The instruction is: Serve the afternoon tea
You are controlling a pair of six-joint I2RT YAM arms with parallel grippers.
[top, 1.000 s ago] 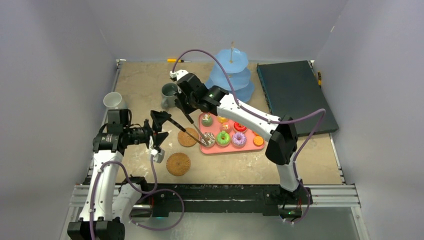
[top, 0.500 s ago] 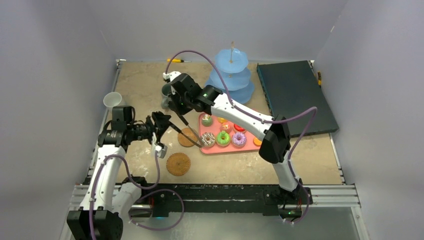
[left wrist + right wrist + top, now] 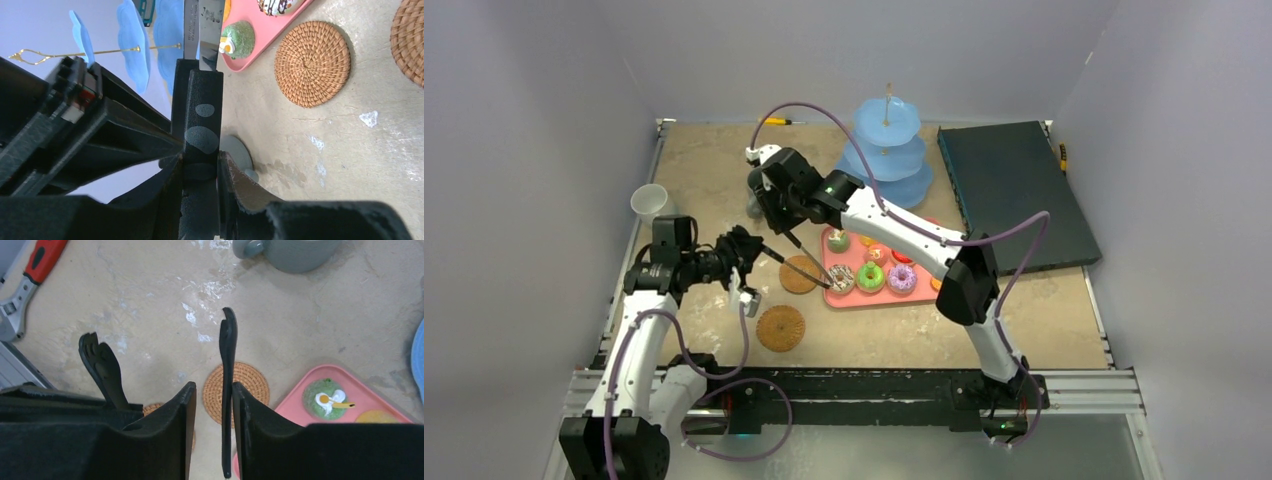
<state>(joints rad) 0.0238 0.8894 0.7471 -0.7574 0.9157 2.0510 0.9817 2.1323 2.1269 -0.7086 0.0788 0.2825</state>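
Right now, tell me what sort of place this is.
Probably a robot test bench, not a tearoom: a left arm and right arm bolted to a rail, plain grey walls around the table, a wrench on it.

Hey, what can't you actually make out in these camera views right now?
Grey-green mug: top view, mostly behind the right gripper; right wrist view, cut by the top edge.
Pink tray: top view, right end under the right arm.
Tongs: left wrist view, far end cut by the top edge.
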